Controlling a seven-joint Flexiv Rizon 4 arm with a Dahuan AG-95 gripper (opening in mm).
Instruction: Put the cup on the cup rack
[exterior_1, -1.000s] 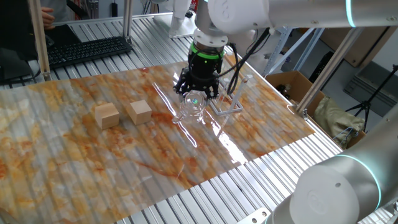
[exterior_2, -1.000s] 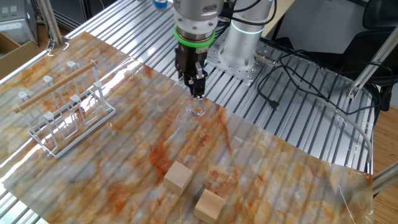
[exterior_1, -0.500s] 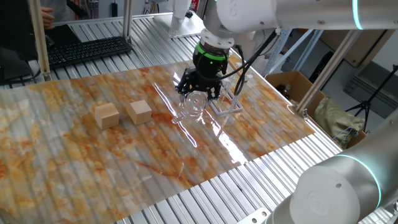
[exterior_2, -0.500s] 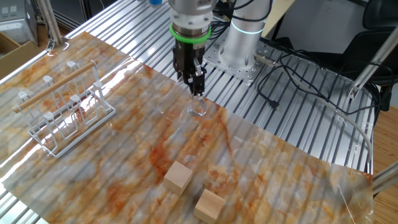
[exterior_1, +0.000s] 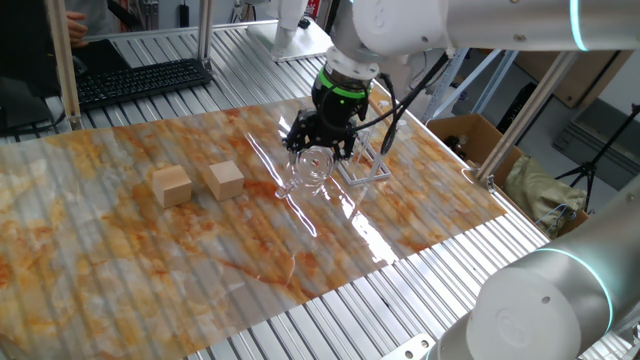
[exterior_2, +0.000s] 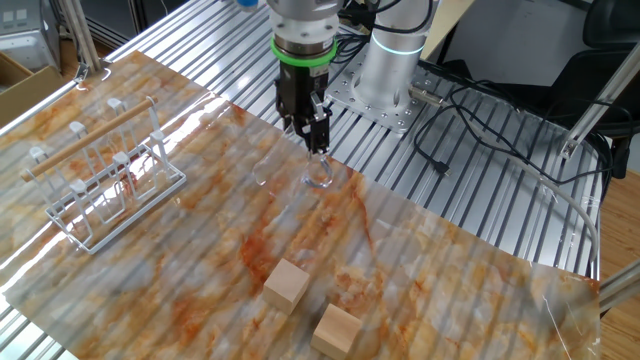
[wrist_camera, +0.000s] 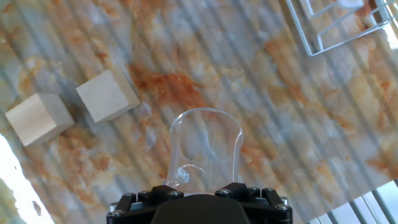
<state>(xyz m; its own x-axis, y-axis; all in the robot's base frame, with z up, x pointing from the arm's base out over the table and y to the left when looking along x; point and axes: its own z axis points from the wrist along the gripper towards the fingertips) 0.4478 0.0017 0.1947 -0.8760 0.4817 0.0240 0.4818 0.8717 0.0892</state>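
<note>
Cup (wrist_camera: 205, 149) in gripper (exterior_2: 318, 150); rack (exterior_2: 110, 185) far off to one side

Jaws fairly wide, pointing down, apparently clamped across cup's clear sides; cup hanging just under fingers, tilted; rack well apart from cup, on side opposite cubes (wrist_camera: 107, 94); pegs upright; likely calls for long sideways carry, then lowering cup onto a peg.

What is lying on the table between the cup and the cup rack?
Nothing: in the other fixed view, only bare marbled table cover separates the cup from the cup rack.
</note>
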